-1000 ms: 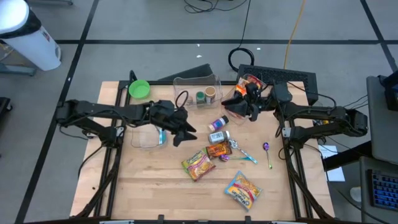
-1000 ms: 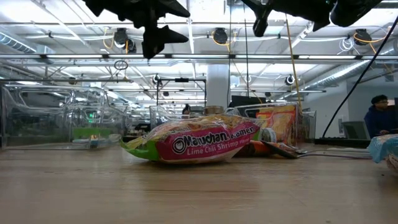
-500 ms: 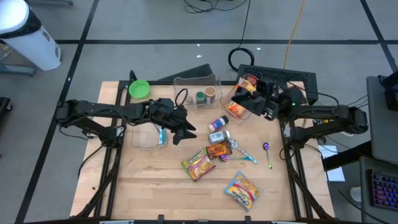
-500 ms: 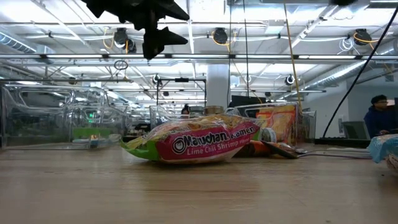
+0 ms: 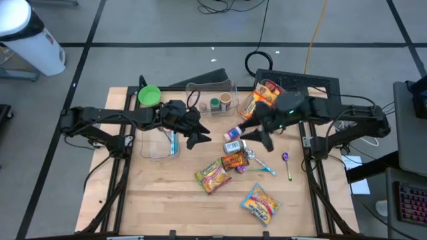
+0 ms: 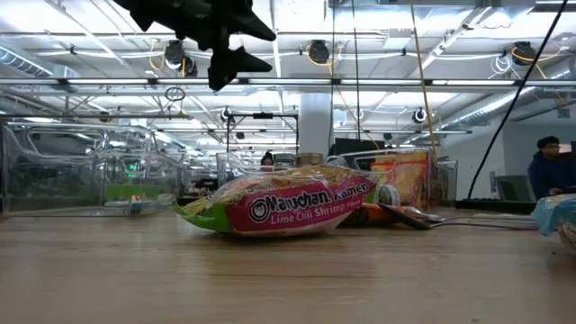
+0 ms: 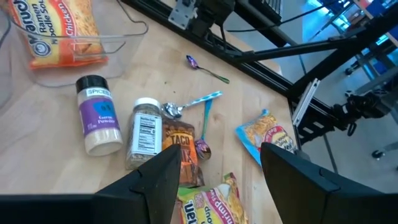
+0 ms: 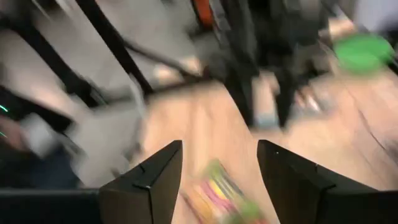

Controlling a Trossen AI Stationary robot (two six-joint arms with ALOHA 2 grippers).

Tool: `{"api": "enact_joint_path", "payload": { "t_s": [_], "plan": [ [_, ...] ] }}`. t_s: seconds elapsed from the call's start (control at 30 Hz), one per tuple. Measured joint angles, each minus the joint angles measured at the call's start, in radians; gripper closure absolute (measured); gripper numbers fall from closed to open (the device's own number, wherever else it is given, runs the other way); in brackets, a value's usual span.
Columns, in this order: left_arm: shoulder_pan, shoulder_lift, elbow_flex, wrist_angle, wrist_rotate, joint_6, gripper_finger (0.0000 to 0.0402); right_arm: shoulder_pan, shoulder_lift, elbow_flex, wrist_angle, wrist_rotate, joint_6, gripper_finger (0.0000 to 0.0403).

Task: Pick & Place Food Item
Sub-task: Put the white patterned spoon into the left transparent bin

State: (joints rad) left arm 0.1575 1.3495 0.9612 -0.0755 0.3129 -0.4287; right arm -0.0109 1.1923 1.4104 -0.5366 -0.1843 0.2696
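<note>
Right gripper: right gripper (image 5: 257,131) hangs above the table's back-right part, fingers spread, nothing between them.
Left gripper: left gripper (image 5: 195,131) is held above the table left of centre, fingers parted and empty (image 7: 217,165).
Ramen pack: orange-and-yellow ramen noodle packet (image 5: 261,95) lies in a clear plastic tray (image 5: 248,115) at the back right.
Other food: pink-and-green shrimp ramen packet (image 5: 212,175) lies near the middle; blue-edged snack bag (image 5: 261,203) sits nearer the front.
Bottles: purple-labelled spice jar (image 5: 234,132) and white-labelled jar (image 5: 234,145) lie side by side, just behind a brown taco seasoning pouch (image 5: 235,161).
Table: light wooden tabletop (image 5: 160,200).
Bowl: green plastic bowl (image 5: 149,95) stands at the back-left corner.
</note>
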Motion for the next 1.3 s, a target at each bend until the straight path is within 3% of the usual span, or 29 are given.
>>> {"api": "enact_joint_path", "payload": {
  "t_s": [0.17, 0.33, 0.5, 0.6, 0.93, 1.13, 1.3],
  "plan": [
    [-0.001, 0.000, 0.000, -0.002, 0.000, -0.002, 0.0172, 0.014, 0.013, -0.109, 0.056, -0.002, -0.086, 0.0202],
    [-0.001, 0.000, 0.000, -0.002, 0.000, -0.016, 0.0172, 0.013, 0.014, -0.231, 0.108, -0.004, 0.053, 0.0199],
    [-0.002, 0.000, 0.000, -0.002, 0.000, -0.036, 0.0172, 0.019, 0.013, -0.339, 0.050, -0.099, 0.220, 0.0199],
    [-0.002, 0.000, 0.000, -0.002, 0.000, -0.028, 0.0172, 0.043, 0.013, -0.434, 0.049, -0.100, 0.320, 0.0201],
    [-0.002, 0.000, 0.000, -0.002, -0.008, -0.021, 0.0172, 0.146, 0.013, -0.732, 0.136, 0.111, 0.644, 0.0219],
    [-0.002, 0.000, 0.000, -0.002, -0.008, -0.021, 0.0172, 0.175, 0.013, -0.769, 0.138, 0.242, 0.659, 0.0231],
    [-0.002, 0.001, 0.000, -0.003, -0.008, -0.021, 0.0172, 0.192, 0.055, -0.769, 0.159, 0.262, 0.625, 0.0236]
  ]
}}
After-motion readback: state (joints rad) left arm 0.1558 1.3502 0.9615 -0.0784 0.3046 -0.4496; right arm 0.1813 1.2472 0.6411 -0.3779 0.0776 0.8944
